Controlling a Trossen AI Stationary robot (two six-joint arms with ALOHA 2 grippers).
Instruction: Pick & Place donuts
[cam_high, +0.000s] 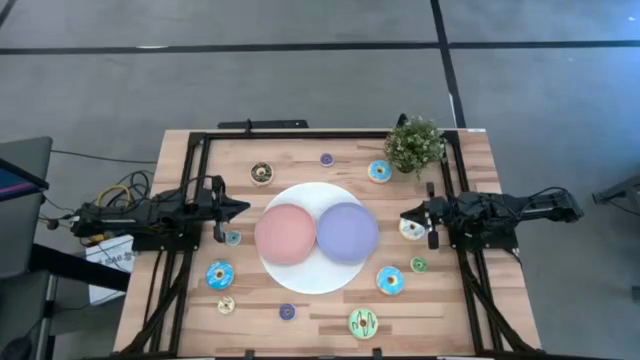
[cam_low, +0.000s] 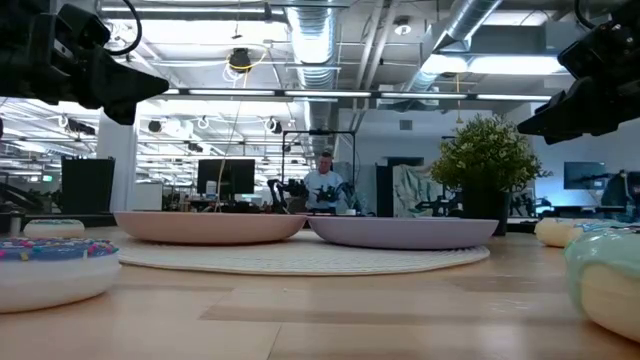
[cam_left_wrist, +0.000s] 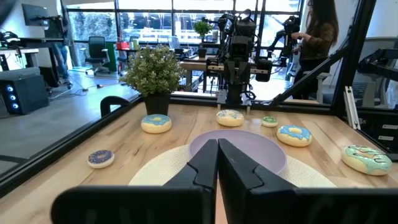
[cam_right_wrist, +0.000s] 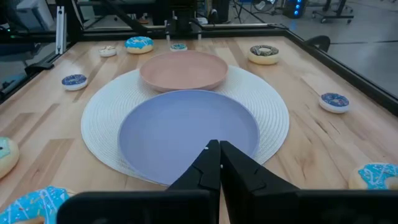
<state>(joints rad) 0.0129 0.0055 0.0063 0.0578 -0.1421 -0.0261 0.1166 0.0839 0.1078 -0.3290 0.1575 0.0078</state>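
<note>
On the pale wooden slatted table (cam_high: 330, 310), a round white woven mat (cam_high: 316, 238) is laid, and two smooth shallow plates are set side by side on it: a pink plate (cam_high: 285, 233) and a purple plate (cam_high: 347, 231). Small glossy ring-shaped toy donuts (cam_high: 219, 273), iced blue, green, brown, purple or tan, are scattered around the mat; none is seen on a plate. The left gripper (cam_high: 243, 207) is held just beside the mat's left edge, fingers pressed together and empty. The right gripper (cam_high: 406, 213) is held at the mat's right edge, likewise closed on nothing. A bushy green potted plant (cam_high: 415, 144) is stood near the far edge.
</note>
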